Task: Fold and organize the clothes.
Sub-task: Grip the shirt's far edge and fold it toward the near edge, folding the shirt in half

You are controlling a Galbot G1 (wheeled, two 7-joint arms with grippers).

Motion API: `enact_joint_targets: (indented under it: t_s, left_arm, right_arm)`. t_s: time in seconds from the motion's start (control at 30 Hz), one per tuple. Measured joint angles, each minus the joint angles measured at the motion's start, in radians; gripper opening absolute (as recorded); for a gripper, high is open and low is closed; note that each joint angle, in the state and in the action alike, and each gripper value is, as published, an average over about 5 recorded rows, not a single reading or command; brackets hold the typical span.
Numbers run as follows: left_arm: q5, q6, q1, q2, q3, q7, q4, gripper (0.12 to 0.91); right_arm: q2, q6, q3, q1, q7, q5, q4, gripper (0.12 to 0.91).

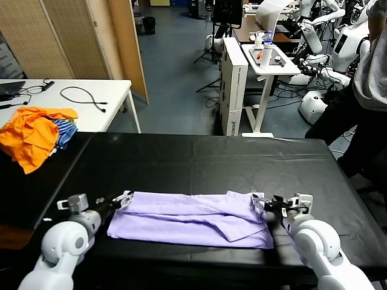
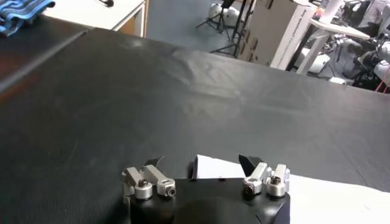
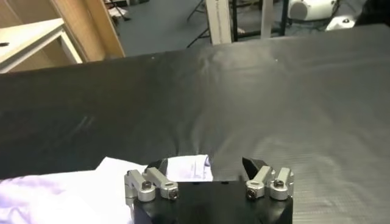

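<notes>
The pale lavender T-shirt [image 1: 193, 219] lies flat on the black table [image 1: 211, 163], folded into a long band near the front edge. My left gripper [image 1: 124, 198] is at its left end. In the left wrist view that gripper [image 2: 201, 163] is open, with a shirt corner [image 2: 214, 168] lying between its fingers. My right gripper [image 1: 261, 202] is at the shirt's right end. In the right wrist view it [image 3: 204, 165] is open too, and a shirt corner [image 3: 186, 168] lies between its fingers, nearer one of them. The purple print does not show.
Bright orange garments [image 1: 30, 138] and a blue-striped cloth [image 1: 64, 130] lie at the table's far left. A white side table [image 1: 91, 106] with a black cable stands behind them. A person [image 1: 366, 96] stands at the right. A white desk [image 1: 266, 60] stands beyond.
</notes>
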Motion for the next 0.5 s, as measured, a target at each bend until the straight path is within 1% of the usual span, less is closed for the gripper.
enact_joint_targets:
  t_s: [0.1, 0.17, 0.2, 0.27, 0.37, 0.43, 0.47, 0.5]
  left_arm:
    - [0.009, 0.000, -0.011, -0.009, 0.006, 0.009, 0.019, 0.906]
    - [0.015, -0.001, -0.015, -0.013, 0.008, 0.016, 0.027, 0.903]
    - [0.017, -0.002, -0.015, -0.015, 0.008, 0.018, 0.030, 0.893]
    - [0.019, -0.003, -0.013, -0.016, 0.009, 0.019, 0.032, 0.867]
    - [0.021, -0.003, -0.008, -0.015, 0.009, 0.019, 0.032, 0.766]
    - [0.025, -0.003, -0.004, -0.015, 0.008, 0.020, 0.031, 0.654]
    - [0.029, -0.003, -0.002, -0.015, 0.008, 0.021, 0.031, 0.597]
    - [0.034, -0.002, 0.000, -0.015, 0.008, 0.023, 0.031, 0.522]
  right_arm:
    - [0.002, 0.001, -0.001, 0.006, -0.003, -0.001, -0.006, 0.900]
    - [0.002, 0.001, -0.002, 0.008, -0.006, -0.002, -0.008, 0.853]
    - [0.003, 0.001, -0.003, 0.009, -0.007, -0.002, -0.009, 0.810]
    - [0.004, 0.001, -0.005, 0.009, -0.009, -0.004, -0.010, 0.693]
    - [0.008, 0.001, -0.010, 0.008, -0.013, -0.012, -0.013, 0.503]
    - [0.010, 0.001, -0.013, 0.007, -0.016, -0.017, -0.015, 0.380]
    - [0.012, 0.002, -0.014, 0.008, -0.017, -0.019, -0.016, 0.331]
    - [0.013, 0.002, -0.015, 0.008, -0.018, -0.020, -0.016, 0.295]
